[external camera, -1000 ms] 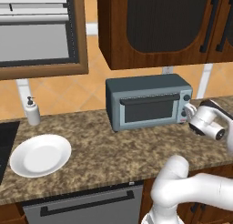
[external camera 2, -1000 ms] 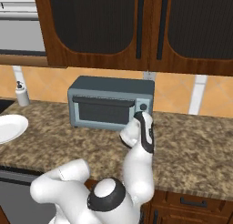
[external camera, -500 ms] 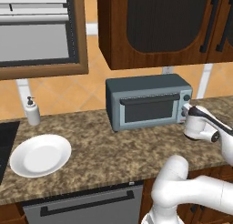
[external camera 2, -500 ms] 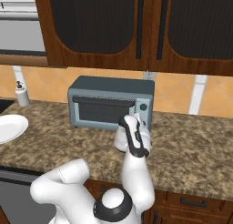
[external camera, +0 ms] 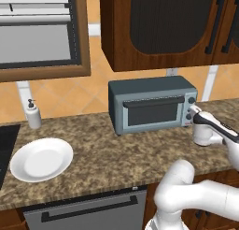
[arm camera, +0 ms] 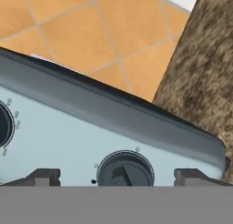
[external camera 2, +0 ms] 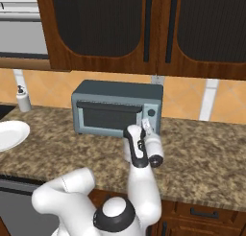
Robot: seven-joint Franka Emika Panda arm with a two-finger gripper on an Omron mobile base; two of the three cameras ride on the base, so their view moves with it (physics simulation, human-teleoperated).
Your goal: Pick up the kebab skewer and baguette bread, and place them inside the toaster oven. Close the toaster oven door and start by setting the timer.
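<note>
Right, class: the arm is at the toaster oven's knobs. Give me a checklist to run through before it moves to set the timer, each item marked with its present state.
1. Toaster oven door closed: ok, the glass front sits flush.
2. Plate no longer carries food: ok, nothing on it.
3. Kebab skewer and baguette bread inside the toaster oven: cannot tell, the glass is too dark.
4. Gripper open: ok, fingertips stand wide apart.
5. Knob centred between the fingertips: ok in the hand view.
6. This knob is the timer: cannot tell, the markings are too small to read.
</note>
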